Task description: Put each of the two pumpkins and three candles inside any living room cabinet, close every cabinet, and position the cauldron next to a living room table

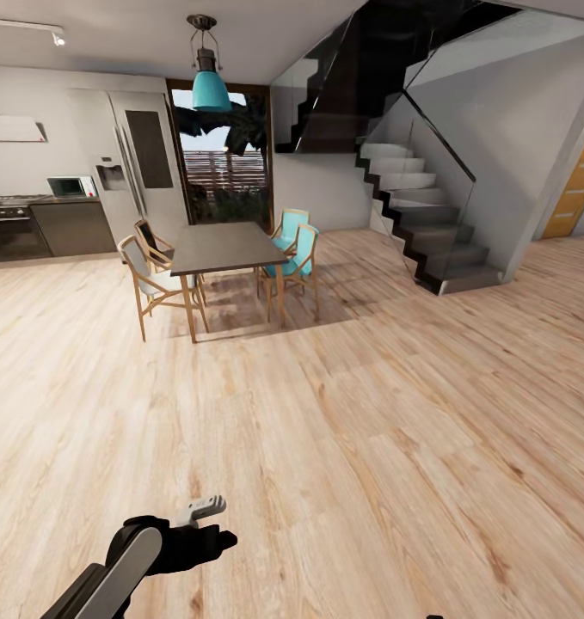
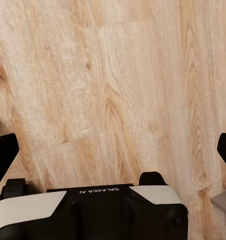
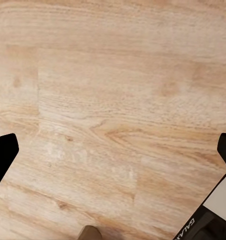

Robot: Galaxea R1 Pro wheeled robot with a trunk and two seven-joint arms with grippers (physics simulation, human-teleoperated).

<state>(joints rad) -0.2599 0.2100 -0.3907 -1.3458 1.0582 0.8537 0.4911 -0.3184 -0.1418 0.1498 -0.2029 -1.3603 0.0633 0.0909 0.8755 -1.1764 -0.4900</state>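
In transit: no pumpkins, candles or cabinet in sight, only floor ahead, with dining table beyond. Left gripper and right gripper jaws wide, empty. Judgement: turn the base away from the table to find the living room, arms tucked.

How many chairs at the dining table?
4: two teal chairs on the table's right, two grey ones on its left. None looks hidden.

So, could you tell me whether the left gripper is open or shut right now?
Open. In the left wrist view the left gripper has its two dark fingertips at opposite edges, with only bare wooden floor between them.
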